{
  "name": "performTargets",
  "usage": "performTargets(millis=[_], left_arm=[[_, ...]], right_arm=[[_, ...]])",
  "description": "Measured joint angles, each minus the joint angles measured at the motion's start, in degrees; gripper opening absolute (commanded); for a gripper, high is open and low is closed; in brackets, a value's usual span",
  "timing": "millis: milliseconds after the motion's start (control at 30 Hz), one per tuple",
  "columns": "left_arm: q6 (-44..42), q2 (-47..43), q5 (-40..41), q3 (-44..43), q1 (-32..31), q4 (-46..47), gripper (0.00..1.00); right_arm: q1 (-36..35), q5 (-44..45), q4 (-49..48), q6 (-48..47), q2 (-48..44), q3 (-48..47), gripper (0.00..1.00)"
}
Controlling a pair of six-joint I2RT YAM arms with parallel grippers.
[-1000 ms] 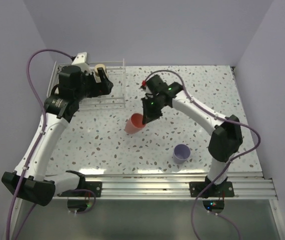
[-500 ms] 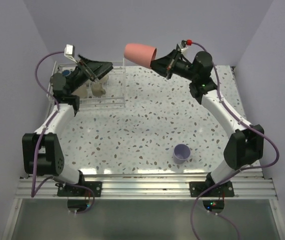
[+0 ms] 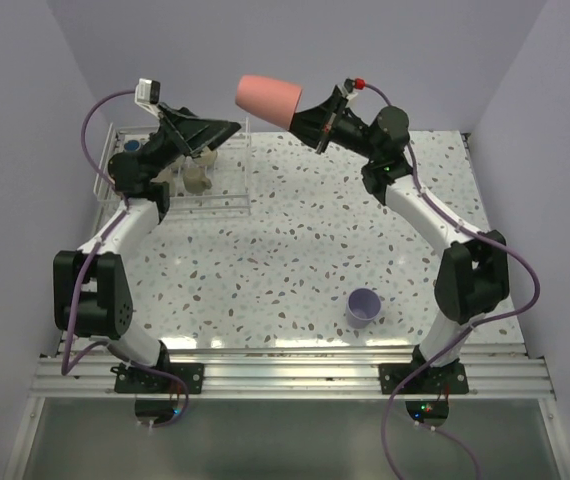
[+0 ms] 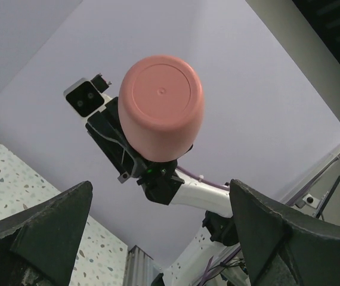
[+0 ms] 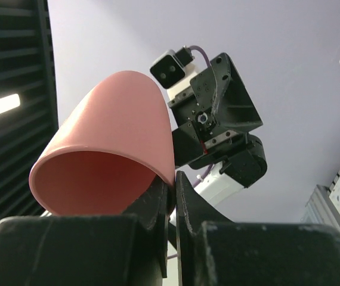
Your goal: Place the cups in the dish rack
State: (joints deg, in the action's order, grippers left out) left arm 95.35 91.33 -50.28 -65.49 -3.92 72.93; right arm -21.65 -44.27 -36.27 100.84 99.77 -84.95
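My right gripper (image 3: 303, 117) is shut on the rim of a salmon-red cup (image 3: 268, 97) and holds it on its side high above the back of the table, base pointing left. In the right wrist view the fingers (image 5: 175, 192) pinch the cup's wall (image 5: 113, 140). My left gripper (image 3: 227, 130) is open and empty, raised above the white wire dish rack (image 3: 230, 208) and pointing at the cup; its view shows the cup's base (image 4: 161, 104) between its spread fingers (image 4: 51, 232). A beige cup (image 3: 197, 181) and a dark blue cup (image 3: 130, 147) sit in the rack. A lavender cup (image 3: 363, 306) stands on the table.
The speckled table (image 3: 295, 260) ends at a metal rail (image 3: 295, 365) at the near edge. Lavender walls close in the back and sides. The rack sits in the back left corner.
My right gripper lifted the red cup off the table, swung it high toward the back, then a little further left. My left gripper rose from the rack and now points at the cup.
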Motion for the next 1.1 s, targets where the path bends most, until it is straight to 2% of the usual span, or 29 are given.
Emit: performTargets(millis=[500,700,800,833,900,1033,1100], left_arm=[[1.6,2.1,3.0,-0.2,0.0,0.4,0.98],[1.2,1.9,3.5,-1.1,0.0,0.7,0.9],[1.2,1.9,3.7,-1.1,0.0,0.7,0.77],[1.1,1.8,3.6,-1.1,0.0,0.7,0.67],[1.1,1.8,3.7,-1.1,0.0,0.6,0.57],[1.0,1.7,3.6,-1.1,0.1,0.6,0.27],[0.9,1.7,3.6,-1.1,0.1,0.6,0.19]], right_arm=[[-4.9,-0.5,4.9,-4.6,2.2,-1.3,0.0],[-5.7,-0.5,6.5,-6.3,2.4,-1.3,0.0],[-5.8,-0.5,7.1,-7.1,2.5,-1.3,0.0],[-5.8,-0.5,7.2,-7.3,2.6,-1.3,0.0],[-5.8,-0.5,7.2,-7.5,2.7,-1.3,0.0],[-5.8,-0.4,7.2,-8.1,2.7,-1.3,0.0],[-5.8,-0.3,7.2,-8.3,2.7,-1.4,0.0]])
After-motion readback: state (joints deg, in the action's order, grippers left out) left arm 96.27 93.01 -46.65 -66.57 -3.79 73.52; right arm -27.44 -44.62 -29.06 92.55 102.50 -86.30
